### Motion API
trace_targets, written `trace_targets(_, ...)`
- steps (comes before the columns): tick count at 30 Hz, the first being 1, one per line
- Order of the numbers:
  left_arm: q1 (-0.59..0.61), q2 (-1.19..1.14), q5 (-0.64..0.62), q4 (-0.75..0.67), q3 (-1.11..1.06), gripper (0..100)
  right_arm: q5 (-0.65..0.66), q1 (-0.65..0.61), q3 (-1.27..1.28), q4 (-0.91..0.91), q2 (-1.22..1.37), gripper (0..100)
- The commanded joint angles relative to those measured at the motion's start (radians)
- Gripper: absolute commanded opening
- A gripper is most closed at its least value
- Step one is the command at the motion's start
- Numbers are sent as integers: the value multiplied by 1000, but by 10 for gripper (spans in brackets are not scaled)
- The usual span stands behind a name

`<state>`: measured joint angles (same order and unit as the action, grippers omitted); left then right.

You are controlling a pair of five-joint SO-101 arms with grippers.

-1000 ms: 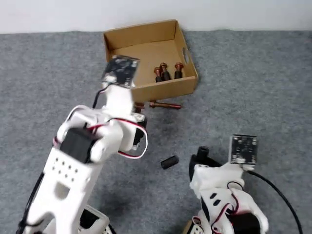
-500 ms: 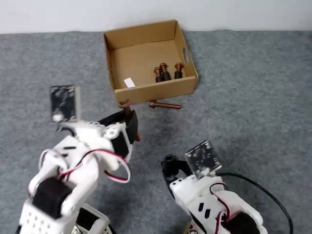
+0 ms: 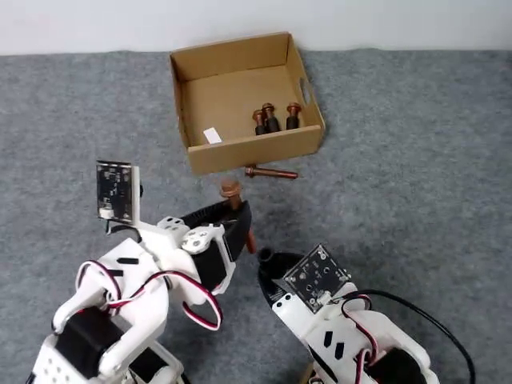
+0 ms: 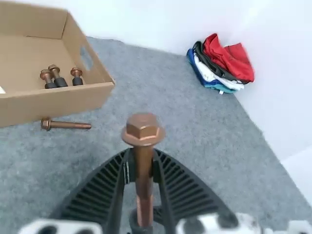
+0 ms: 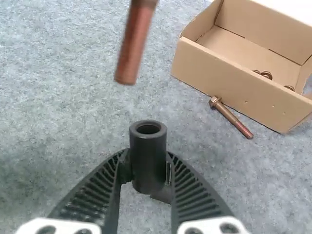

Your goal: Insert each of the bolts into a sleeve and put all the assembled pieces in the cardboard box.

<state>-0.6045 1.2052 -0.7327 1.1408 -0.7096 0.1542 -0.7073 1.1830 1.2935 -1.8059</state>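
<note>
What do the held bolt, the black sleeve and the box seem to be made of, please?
Bolt: probably metal, copper-coloured with a dull sheen along its shank.
Sleeve: matt black, plastic or coated metal; the look leaves it open.
Box: plain brown cardboard, matt, thin-walled.

Left arm (image 3: 132, 280), right arm (image 3: 356, 340) folded low; both jaws clamped, tips seemingly close.

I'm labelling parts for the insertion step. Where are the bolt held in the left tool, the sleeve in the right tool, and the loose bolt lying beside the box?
held bolt (image 4: 143, 168): left wrist view, middle of its shank.
sleeve (image 5: 147, 158): right wrist view, its outer wall.
loose bolt (image 3: 272, 172): high view, middle of its shank.
</note>
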Motion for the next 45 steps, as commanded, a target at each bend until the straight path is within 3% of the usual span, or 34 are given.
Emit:
trace_targets(1, -5, 15, -6, -71, -13, 6, 11, -7, -20, -31, 1, 8)
trace_targets(10, -8, 8, -8, -155, -68, 6, 11, -7, -31, -71, 2, 8)
trace_targets(34, -52, 12, -3, -199, -177, 6, 11, -1, -80, -70, 1, 8)
trace_targets(45, -167, 12, 138, 167, -101, 6, 11, -1, -80, -70, 1, 8)
